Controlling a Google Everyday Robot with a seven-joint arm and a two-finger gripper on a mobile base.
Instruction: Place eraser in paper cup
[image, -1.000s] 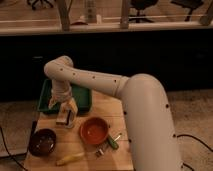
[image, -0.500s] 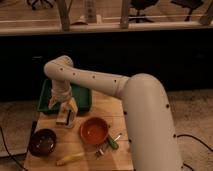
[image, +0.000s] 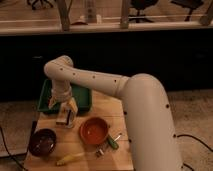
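- We saw the gripper (image: 65, 114) hanging straight down from the bent white arm (image: 100, 82), over the back-left part of the wooden table (image: 82, 150), just in front of the green tray (image: 82, 95).
- Its jaws stood spread wide and released, with nothing visibly clamped between them.
- The paper cup (image: 63, 119) sat upright right under the fingertips. We judged the gripper was placed there so that anything let go would fall into the cup's mouth. We could not tell whether the fingers touched the rim.
- We could not make out the eraser. It may have lain inside the cup or behind the fingers.
- The orange-red bowl (image: 94, 131) stood near the cup on its right, and the dark brown bowl (image: 42, 141) sat toward the front-left corner. Both looked empty and apart from the gripper.
- A yellow object (image: 70, 158) lay along the front edge, and a green object (image: 113, 143) lay beside the orange-red bowl.
- The table was small and pale, on a speckled floor (image: 15, 112). A dark wall (image: 150, 55) rose behind it, topped by a light ledge (image: 150, 26), and a cable (image: 192, 137) trailed to the right.
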